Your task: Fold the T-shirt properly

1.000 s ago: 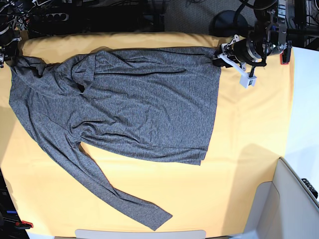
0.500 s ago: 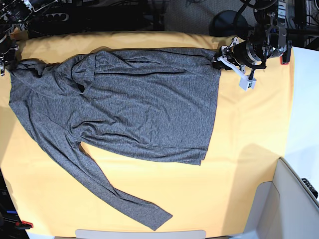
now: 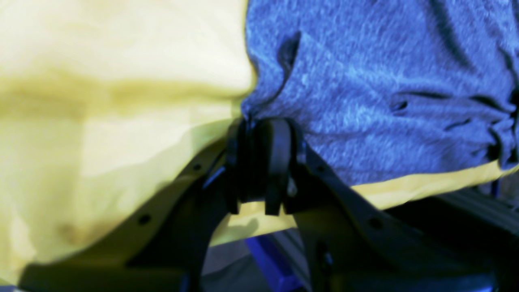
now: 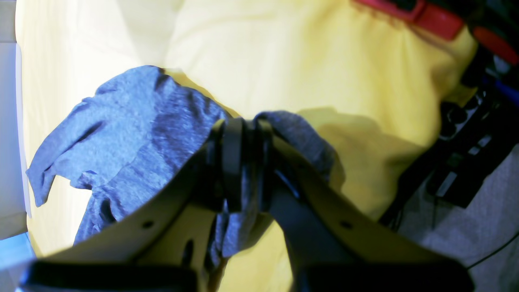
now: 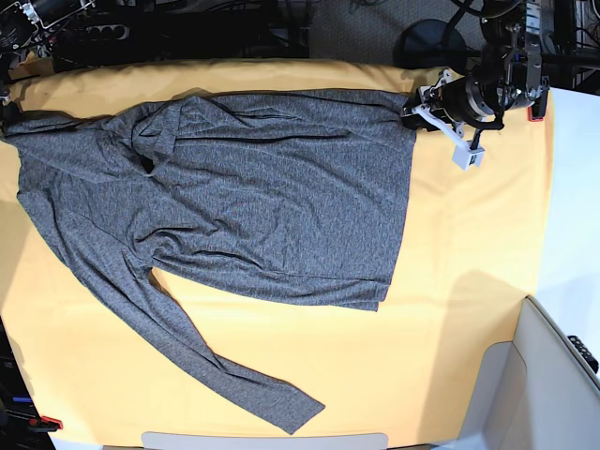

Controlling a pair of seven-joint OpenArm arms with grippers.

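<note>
A yellow cloth point(image 5: 469, 281) covers the table, dark cluttered floor point(image 5: 356, 28) behind.

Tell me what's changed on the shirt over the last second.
The right gripper has shut on the T-shirt at its far left end and pulled that end up and outward toward the table's corner, stretching it flatter. The left gripper stays pinched on the hem corner. The body and the loose sleeve on the yellow cloth haven't moved.
</note>
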